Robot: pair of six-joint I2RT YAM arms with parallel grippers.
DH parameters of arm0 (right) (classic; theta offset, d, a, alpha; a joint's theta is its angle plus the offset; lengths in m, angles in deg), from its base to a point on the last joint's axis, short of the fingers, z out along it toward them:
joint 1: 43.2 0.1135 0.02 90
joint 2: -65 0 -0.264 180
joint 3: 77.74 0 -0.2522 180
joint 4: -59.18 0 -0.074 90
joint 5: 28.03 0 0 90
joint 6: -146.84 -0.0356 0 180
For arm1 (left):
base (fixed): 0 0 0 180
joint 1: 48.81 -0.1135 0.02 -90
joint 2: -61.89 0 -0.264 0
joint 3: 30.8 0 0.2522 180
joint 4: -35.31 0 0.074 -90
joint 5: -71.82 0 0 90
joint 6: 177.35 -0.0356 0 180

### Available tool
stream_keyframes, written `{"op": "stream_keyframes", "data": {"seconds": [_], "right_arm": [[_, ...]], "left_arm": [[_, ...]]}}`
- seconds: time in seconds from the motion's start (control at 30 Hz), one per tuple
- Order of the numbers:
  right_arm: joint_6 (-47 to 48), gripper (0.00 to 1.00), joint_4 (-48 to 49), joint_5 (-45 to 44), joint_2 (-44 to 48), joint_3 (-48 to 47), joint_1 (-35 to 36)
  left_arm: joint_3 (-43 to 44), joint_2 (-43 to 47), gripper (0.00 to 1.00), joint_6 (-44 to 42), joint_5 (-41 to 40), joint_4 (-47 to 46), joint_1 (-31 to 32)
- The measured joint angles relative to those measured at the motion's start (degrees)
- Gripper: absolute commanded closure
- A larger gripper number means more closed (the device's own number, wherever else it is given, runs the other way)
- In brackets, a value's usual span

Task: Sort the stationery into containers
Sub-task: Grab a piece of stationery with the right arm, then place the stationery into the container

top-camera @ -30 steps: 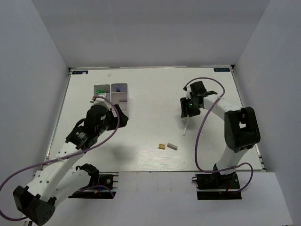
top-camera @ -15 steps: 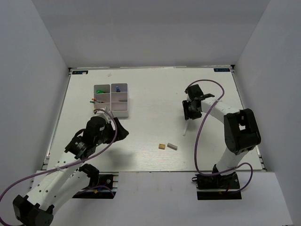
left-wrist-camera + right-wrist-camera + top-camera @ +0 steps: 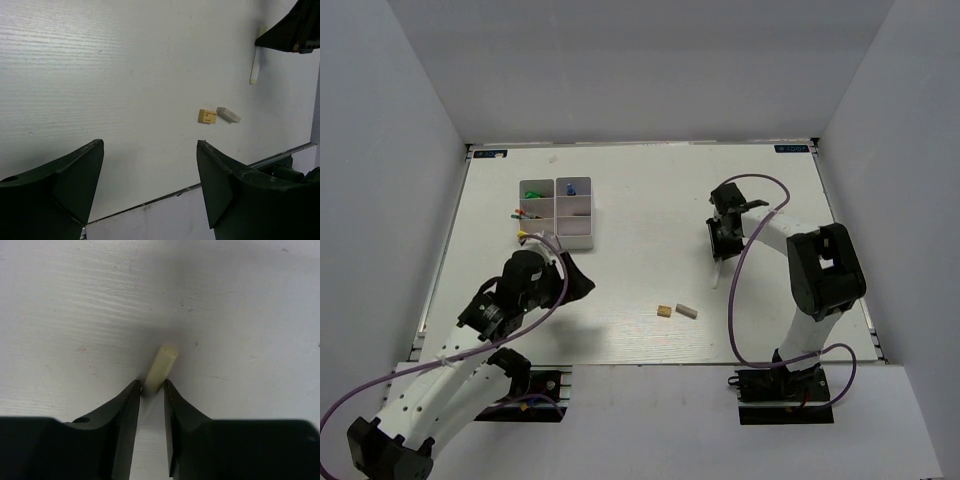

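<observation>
Stationery is partly sorted: the divided white plastic tray (image 3: 590,226) at the far left of the faintly grained white table (image 3: 640,190) already holds a few coloured things. The step in hand looks like picking up a thin stick (image 3: 162,369), pale, round and matt, on the right side of the table. The right gripper (image 3: 151,386) is narrow, its black fingers closing on the stick near its far end. Whether the stick is off the surface I cannot tell. The next move calls for a lift and a carry leftward to a tray compartment, without letting the slender stick swivel. The left gripper (image 3: 150,145) hangs wide and empty on the near side of the tray. A tan eraser (image 3: 207,116) and a grey eraser (image 3: 228,114), small blocks, lie just beside each other near the front edge.
</observation>
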Motion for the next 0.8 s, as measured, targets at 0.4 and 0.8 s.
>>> {"op": "stream_keyframes", "data": {"seconds": [0.4, 0.8], "right_arm": [[6.5, 1.00, -5.2, 17.8, -5.3, -9.2, -0.2], [18.0, 1.00, 2.3, 56.2, -12.3, -45.0, 3.9]], "left_arm": [[20.6, -8.0, 0.16, -7.1, -4.4, -6.5, 0.0], [30.9, -10.1, 0.15, -11.9, -3.5, -15.8, 0.0]]}}
